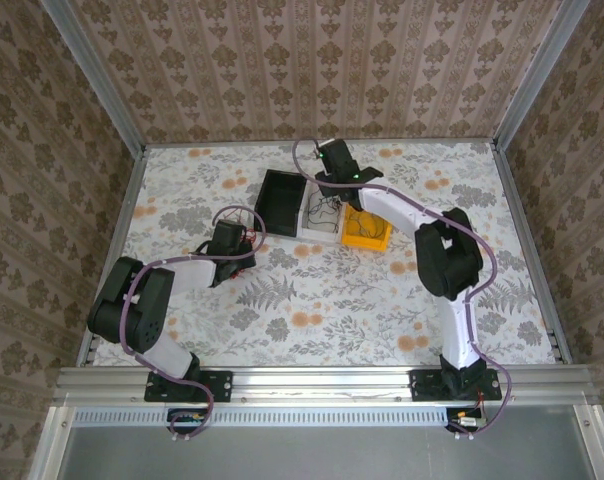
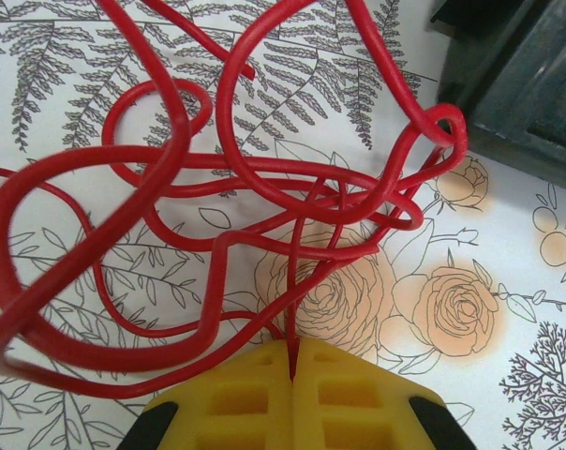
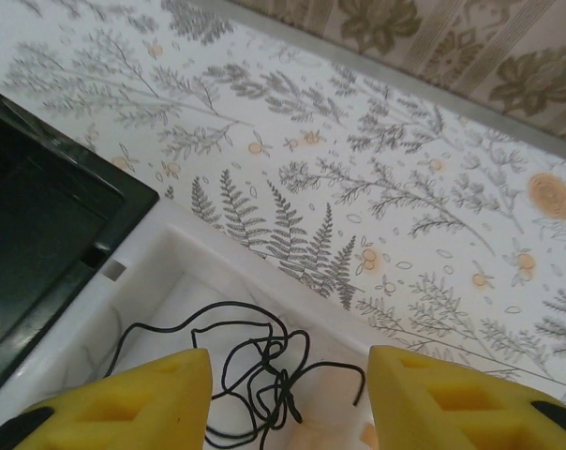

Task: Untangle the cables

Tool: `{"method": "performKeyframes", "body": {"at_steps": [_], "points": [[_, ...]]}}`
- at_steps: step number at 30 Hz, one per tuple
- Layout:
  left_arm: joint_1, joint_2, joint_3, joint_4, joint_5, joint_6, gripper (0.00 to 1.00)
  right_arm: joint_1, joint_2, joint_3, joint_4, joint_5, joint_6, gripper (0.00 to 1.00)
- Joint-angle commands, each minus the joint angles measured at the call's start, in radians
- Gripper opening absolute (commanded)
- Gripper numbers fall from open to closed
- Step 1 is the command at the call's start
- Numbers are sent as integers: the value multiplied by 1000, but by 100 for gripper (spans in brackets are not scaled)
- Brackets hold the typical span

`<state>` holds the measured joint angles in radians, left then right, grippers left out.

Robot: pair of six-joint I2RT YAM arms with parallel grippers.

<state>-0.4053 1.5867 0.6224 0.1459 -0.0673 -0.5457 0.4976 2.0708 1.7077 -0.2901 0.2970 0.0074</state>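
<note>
- Step, as I judge it: separating strands. One black cable (image 3: 264, 370) lies loose in the white tray (image 3: 175, 248), while the red cables (image 2: 264, 187) are a knotted bunch over the table (image 2: 517, 394).
- Left gripper (image 2: 292, 366): jaws pressed together, pinching red strands at the bunch's 6 o'clock edge.
- Right gripper (image 3: 290, 375): fingers spread and empty, hovering over the black cable, at 2 o'clock from the left gripper in the top view.
- The next move calls for the right gripper to take the black cable and draw it away gently.

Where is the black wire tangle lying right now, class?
In the right wrist view, the black wire tangle lies inside the white tray, below the open right gripper, with the black tray just to its left.
</note>
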Motion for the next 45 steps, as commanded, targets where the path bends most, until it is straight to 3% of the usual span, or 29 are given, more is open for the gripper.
{"method": "performKeyframes", "body": {"at_steps": [1,10,13,19,25,29,31,35,39,45], "points": [[-45,70,-21,-80,147,22,0,-5,-118,-48,32,-40,15,49],[-75,61,-21,-66,177,44,0,7,-318,-285,54,-208,75,47],[-77,56,-21,-48,240,72,0,15,-361,-375,89,-213,113,46],[-112,42,-22,-9,481,151,0,25,-424,-498,151,-279,162,45],[-176,-32,-8,-117,373,198,0,29,-407,-552,161,-236,236,46],[-176,-84,-23,-116,355,172,22,30,-361,-544,140,-110,284,47],[-176,-117,-26,-117,349,171,40,27,-335,-523,114,-44,296,48],[-175,-204,-32,-121,294,167,63,18,-273,-468,85,-25,297,49],[-143,-321,-52,-99,249,135,72,4,-202,-397,41,-12,297,49],[-10,-463,-107,-88,223,39,79,-58,-171,-376,-2,-4,341,48]]}}
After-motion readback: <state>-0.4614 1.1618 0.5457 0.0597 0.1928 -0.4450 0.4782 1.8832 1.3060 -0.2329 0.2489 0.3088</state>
